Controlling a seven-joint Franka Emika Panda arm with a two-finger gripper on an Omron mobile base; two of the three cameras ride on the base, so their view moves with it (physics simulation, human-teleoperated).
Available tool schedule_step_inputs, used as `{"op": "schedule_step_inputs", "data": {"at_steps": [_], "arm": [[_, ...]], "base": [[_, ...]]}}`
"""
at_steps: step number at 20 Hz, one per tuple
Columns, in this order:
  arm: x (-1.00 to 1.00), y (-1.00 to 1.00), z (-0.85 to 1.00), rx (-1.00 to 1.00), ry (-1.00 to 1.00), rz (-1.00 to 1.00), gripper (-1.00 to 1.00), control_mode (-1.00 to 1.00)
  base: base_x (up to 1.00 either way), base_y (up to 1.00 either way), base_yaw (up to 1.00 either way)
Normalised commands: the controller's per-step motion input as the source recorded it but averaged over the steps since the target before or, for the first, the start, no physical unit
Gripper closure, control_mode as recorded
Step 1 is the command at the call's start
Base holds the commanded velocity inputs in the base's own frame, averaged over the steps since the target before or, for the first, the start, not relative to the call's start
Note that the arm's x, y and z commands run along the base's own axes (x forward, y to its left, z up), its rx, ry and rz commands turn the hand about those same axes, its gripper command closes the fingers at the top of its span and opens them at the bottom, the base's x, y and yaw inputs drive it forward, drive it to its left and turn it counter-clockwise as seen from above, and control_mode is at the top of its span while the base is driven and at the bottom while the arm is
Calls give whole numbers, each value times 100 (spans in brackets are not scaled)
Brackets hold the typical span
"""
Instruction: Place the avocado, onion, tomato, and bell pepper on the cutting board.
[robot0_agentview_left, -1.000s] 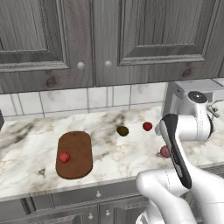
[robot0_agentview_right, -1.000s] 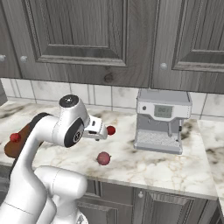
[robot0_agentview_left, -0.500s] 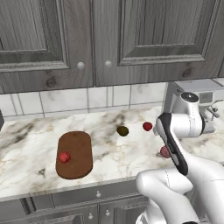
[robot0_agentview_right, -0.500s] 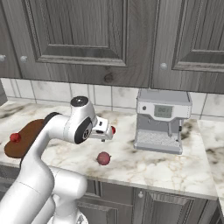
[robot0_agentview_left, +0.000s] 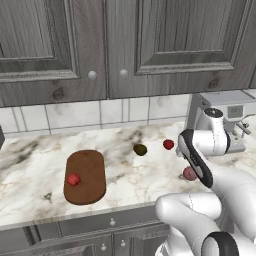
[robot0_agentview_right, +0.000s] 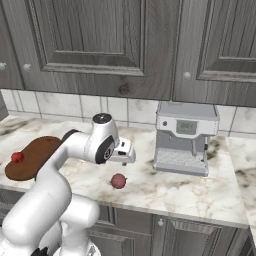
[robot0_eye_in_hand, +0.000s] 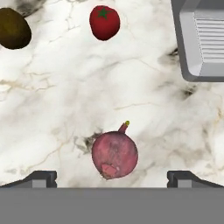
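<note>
The gripper (robot0_eye_in_hand: 112, 177) hangs above the onion (robot0_eye_in_hand: 114, 154) with its jaws spread wide and nothing between them. The onion lies on the counter (robot0_agentview_left: 30, 170) near the coffee machine (robot0_agentview_right: 186, 137). The tomato (robot0_agentview_left: 168, 144) and avocado (robot0_agentview_left: 140, 149) sit farther back, apart. The pepper (robot0_agentview_left: 74, 179) rests on the board (robot0_agentview_left: 87, 187).

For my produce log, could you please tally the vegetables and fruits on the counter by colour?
Bright red: 2, the bell pepper on the cutting board and the tomato
Pink-purple: 1, the onion
Olive-brown: 1, the avocado
Total: 4
</note>
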Motion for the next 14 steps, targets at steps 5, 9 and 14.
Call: {"op": "schedule_step_inputs", "data": {"at_steps": [5, 9, 14], "arm": [[12, -4, -34, 0, 5, 0, -100, -100], [13, -8, -32, 0, 5, 0, -100, -100], [13, -5, -35, 0, 8, 0, -100, -100]], "base": [[0, 0, 0], [0, 0, 0], [0, 0, 0]]}}
